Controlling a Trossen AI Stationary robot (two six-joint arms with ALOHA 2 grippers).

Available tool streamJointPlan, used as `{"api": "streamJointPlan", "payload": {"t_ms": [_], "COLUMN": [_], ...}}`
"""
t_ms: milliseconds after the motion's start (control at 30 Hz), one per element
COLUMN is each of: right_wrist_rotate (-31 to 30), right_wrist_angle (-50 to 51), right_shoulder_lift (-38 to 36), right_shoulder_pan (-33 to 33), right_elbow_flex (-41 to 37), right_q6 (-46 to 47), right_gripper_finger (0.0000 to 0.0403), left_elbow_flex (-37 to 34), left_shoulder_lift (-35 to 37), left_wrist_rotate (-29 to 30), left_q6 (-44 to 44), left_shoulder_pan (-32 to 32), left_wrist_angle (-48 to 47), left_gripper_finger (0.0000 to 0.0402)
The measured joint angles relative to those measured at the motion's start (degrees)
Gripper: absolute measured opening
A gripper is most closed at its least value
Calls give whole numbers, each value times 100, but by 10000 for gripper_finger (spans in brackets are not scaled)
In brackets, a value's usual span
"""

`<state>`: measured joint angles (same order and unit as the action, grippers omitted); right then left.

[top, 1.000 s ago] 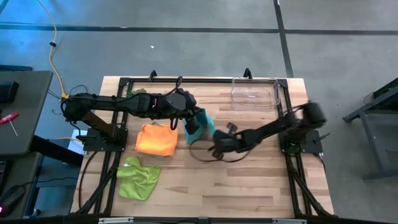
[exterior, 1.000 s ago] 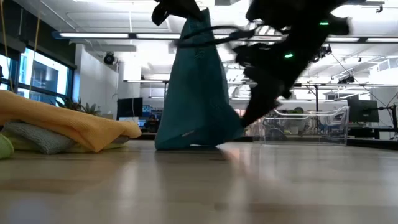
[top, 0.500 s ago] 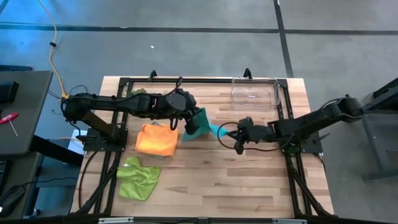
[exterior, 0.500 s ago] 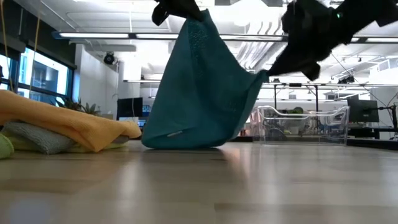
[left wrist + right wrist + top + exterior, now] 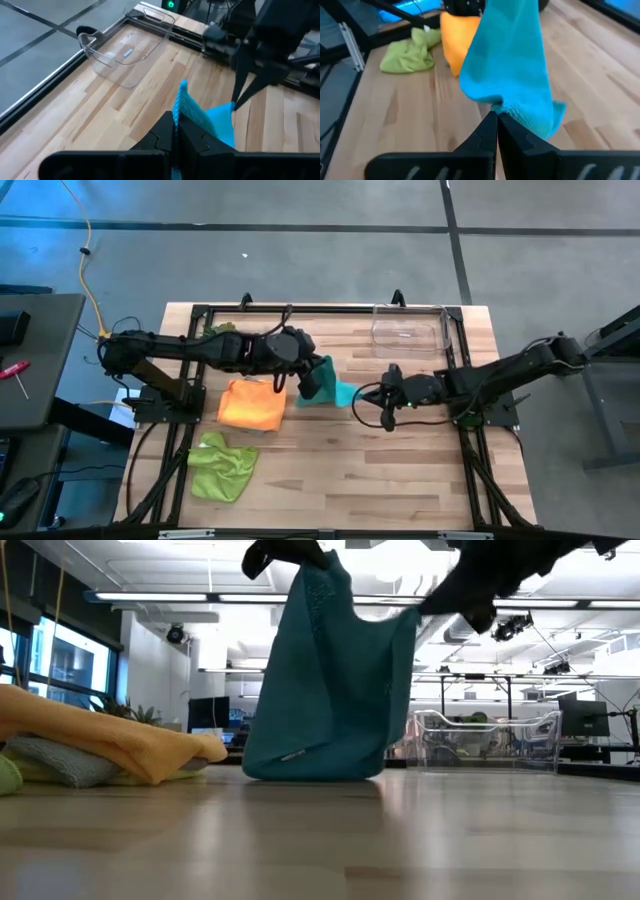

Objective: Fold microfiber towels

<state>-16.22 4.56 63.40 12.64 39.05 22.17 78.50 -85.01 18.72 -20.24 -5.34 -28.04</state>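
Wooden slats make up the table (image 5: 400, 470) we are working on, set on a grey floor with a dark frame round its edge. We note the teal towel (image 5: 335, 388) near the table's middle, held up between both arms so that it hangs in a drooping sheet — in the low view its bottom fold (image 5: 310, 768) rests on the wood. The left gripper (image 5: 308, 383) is clenched on one top corner of that towel; its wrist view shows the two dark fingers (image 5: 165, 137) pressed together with teal cloth pinched between them. The right gripper (image 5: 385, 402) is likewise clamped on the opposite corner, fingers (image 5: 487, 131) closed tight on the cloth edge.

We see the orange towel (image 5: 252, 404) lying just beside the left gripper, toward the left arm's base. At table height it sits on top of a grey towel (image 5: 60, 762). The lime green towel (image 5: 222, 465) lies crumpled near the front left edge, apart from the orange one. A clear plastic bin (image 5: 408, 330) stands at the far right corner, well apart from the towels.
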Motion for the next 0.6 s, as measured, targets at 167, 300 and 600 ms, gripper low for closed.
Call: {"api": "streamJointPlan", "payload": {"t_ms": [167, 300, 600], "right_wrist_rotate": [19, 18, -8], "right_wrist_angle": [368, 1041, 1680], "right_shoulder_lift": [-24, -24, -17], "right_shoulder_pan": [0, 0, 0], "right_elbow_flex": [473, 963, 1569], "right_q6": [-257, -525, -836], "right_gripper_finger": [0, 0, 0], "left_elbow_flex": [0, -133, -1069], "left_shoulder_lift": [0, 4, 4], "left_wrist_rotate": [578, 778, 781], "left_q6": [352, 523, -53], "left_shoulder_pan": [183, 316, 757], "left_wrist_angle": [-174, -174, 710], "left_gripper_finger": [0, 0, 0]}}
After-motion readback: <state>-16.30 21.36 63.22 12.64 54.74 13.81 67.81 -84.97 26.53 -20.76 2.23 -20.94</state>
